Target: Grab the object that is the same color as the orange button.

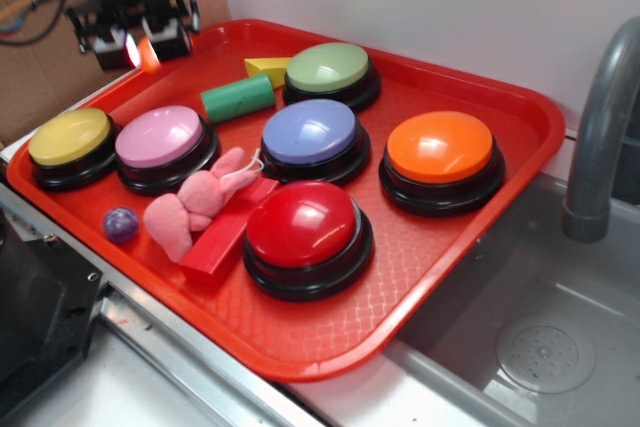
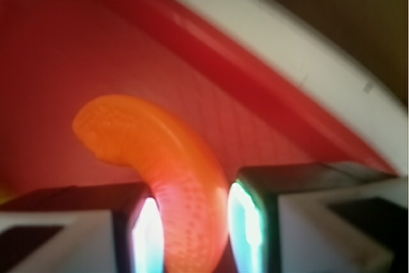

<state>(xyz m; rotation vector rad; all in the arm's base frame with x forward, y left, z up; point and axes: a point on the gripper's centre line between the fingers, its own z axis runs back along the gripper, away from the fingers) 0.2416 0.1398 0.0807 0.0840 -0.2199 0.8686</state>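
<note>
A pale worktop beside a grey sink basin [image 1: 540,347] and a grey tap [image 1: 600,127] carries a red plastic tray [image 1: 330,337], with a white wall behind it and brown cardboard at the far left. At the tray's far left corner the black gripper [image 1: 143,47] hangs above the tray floor, and between its fingers [image 2: 246,222] sits the small orange crescent-shaped toy piece [image 1: 148,54]; the wrist view shows the fingers clamped on one end of the curve while the other end arcs out free, with the tray rim [image 2: 255,75] blurred beneath. The piece appears lifted clear of the tray rather than resting on it, though the blur leaves the gap uncertain. Its colour matches the large glossy orange domed button [image 1: 441,147] on a black base at the right of the tray, well apart from the gripper. The red domed button [image 1: 303,224], blue button [image 1: 310,132], green button [image 1: 328,67], pink button [image 1: 160,137], yellow button [image 1: 70,137], green cylinder [image 1: 238,99], yellow wedge block [image 1: 266,69], pink plush toy [image 1: 195,209], red rectangular block [image 1: 225,237] and small purple ball [image 1: 121,224] lie untouched. By my reading the grab is essentially done; at most a steady hold remains.
</note>
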